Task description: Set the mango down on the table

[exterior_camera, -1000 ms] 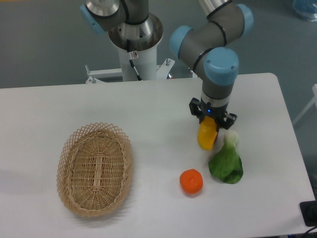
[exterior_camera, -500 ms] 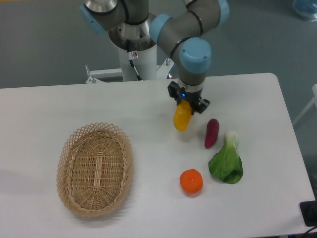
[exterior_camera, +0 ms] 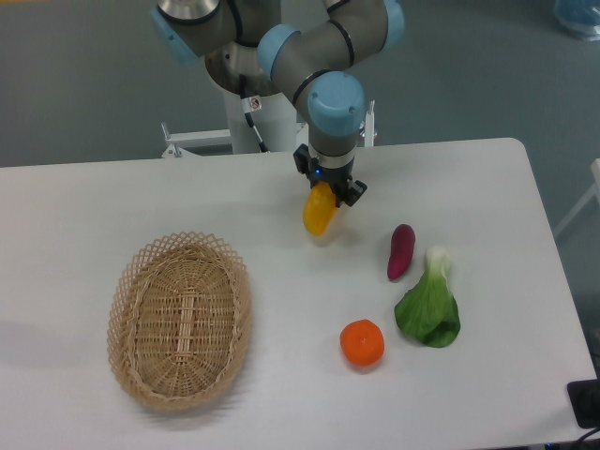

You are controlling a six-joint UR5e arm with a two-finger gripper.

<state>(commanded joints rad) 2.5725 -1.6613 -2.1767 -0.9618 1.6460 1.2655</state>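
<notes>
While my hand (exterior_camera: pixel 326 187) grips the mango (exterior_camera: pixel 318 210) hanging beneath it, lowering onto the counter (exterior_camera: pixel 141 197) and release remain.

Grey tubular arm (exterior_camera: pixel 309 47) segments joined by pale-blue capped joints; a small black gripper (exterior_camera: pixel 326 187) (tiny blue light glowing) ends it. White pedestal base (exterior_camera: pixel 258 112), black cable alongside.

This looks like a robotics lab. An industrial arm (exterior_camera: pixel 319 56) stands on a white pedestal (exterior_camera: pixel 258 117) bolted at the far edge of a plain white table (exterior_camera: pixel 141 197), with grey floor (exterior_camera: pixel 75 84) beyond and toy-like produce laid out beside a wicker basket (exterior_camera: pixel 180 319).
</notes>
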